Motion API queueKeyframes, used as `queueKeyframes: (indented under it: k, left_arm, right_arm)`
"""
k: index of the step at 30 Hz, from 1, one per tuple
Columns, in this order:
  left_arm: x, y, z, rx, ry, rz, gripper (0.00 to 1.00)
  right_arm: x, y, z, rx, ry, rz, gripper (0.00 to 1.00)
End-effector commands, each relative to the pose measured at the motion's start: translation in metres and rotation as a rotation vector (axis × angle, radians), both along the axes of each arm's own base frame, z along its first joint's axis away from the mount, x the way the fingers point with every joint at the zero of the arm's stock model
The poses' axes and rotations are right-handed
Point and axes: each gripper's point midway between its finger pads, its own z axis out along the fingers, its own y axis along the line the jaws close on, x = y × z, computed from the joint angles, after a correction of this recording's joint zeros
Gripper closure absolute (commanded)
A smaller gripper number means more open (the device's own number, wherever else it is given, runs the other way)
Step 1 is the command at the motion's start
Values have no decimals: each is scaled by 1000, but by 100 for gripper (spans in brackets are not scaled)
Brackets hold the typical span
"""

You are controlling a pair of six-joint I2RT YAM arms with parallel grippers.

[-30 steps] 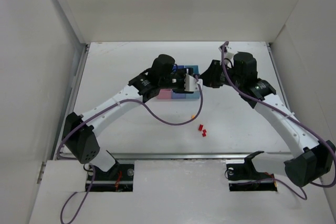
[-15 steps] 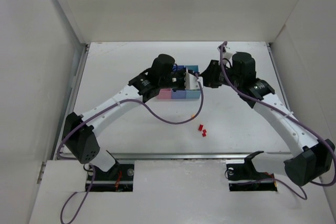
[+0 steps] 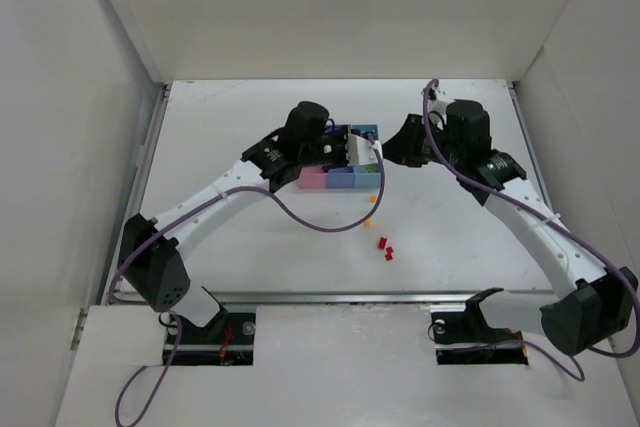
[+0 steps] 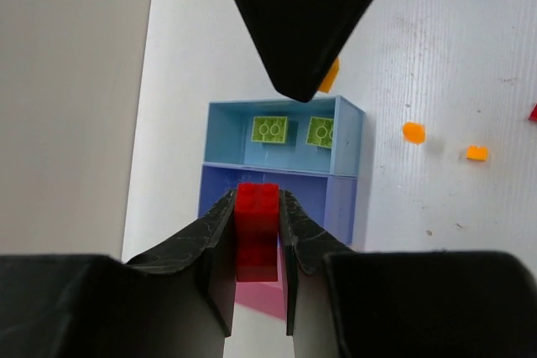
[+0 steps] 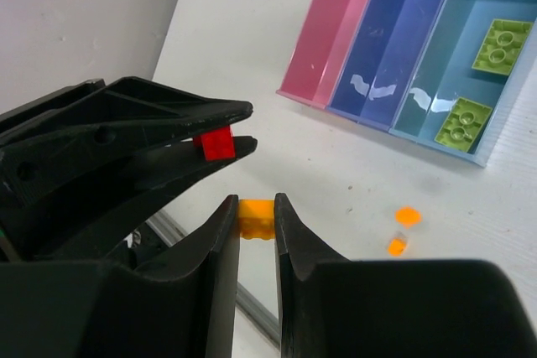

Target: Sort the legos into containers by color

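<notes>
Left hand (image 4: 256,200) tight around red lego (image 4: 256,236)

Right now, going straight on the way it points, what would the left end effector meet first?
Probably the right end effector: the left end effector, shut on a red brick, points at it, though depth is unclear.
</notes>
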Motion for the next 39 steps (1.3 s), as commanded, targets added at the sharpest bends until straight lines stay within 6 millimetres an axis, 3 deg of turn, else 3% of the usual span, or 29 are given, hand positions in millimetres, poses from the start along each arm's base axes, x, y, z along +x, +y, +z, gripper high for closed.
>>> queueKeyframes:
  k: [1,4,10,11,14,15,18,19,20,21,22,23,26,28,29,30,33,34,35,39]
  left_arm:
    - [5,-3,16,-54,1,29,100]
    - [8,-4,14,-38,23,46,100]
    - [31,33,4,-51,80,193,100]
    - [32,38,11,-72,84,201,100]
    - [36,62,7,-97,135,273,100]
    - [34,70,10,-104,140,289,100]
    - [30,91,-4,-103,177,354,100]
    - [32,97,-1,-118,181,375,100]
    - [32,103,-6,-118,198,404,100]
    - [32,107,-11,-124,219,423,100]
    - [30,109,-3,-159,222,446,100]
    - [29,115,-8,-163,240,468,100]
    - [27,126,-4,-201,251,516,100]
    - [23,132,-12,-203,265,532,100]
    - [21,133,-6,-213,253,530,100]
    - [21,137,-13,-210,269,545,100]
    - [23,142,-12,-220,265,565,100]
    - [21,143,-13,-221,265,565,100]
    - [22,142,-11,-227,258,564,100]
    - [25,147,-11,-226,253,581,100]
  right_arm:
    - [3,3,3,9,-31,15,100]
    - [7,1,-1,-5,-20,-4,100]
    - [15,-9,-27,-91,16,-26,100]
    - [16,-8,-25,-87,6,-27,100]
    - [24,-3,-33,-84,15,-14,100]
    - [31,0,-23,-74,-10,-15,100]
    - [54,17,-36,-115,9,-8,100]
    - [56,23,-21,-110,-27,-12,100]
    - [65,32,-43,-168,4,3,100]
    - [69,43,-48,-213,-4,-1,100]
    - [79,50,-39,-226,-30,-10,100]
    - [90,56,-59,-258,0,-20,100]
    - [109,60,-71,-293,13,-72,100]
    - [129,65,-91,-342,32,-110,100]
    - [132,65,-81,-339,18,-121,100]
    - [137,67,-96,-367,38,-110,100]
    - [142,84,-96,-395,27,-78,100]
    - [140,87,-112,-431,61,-73,100]
    - [144,84,-114,-447,62,-92,100]
    - [146,80,-124,-467,77,-117,69]
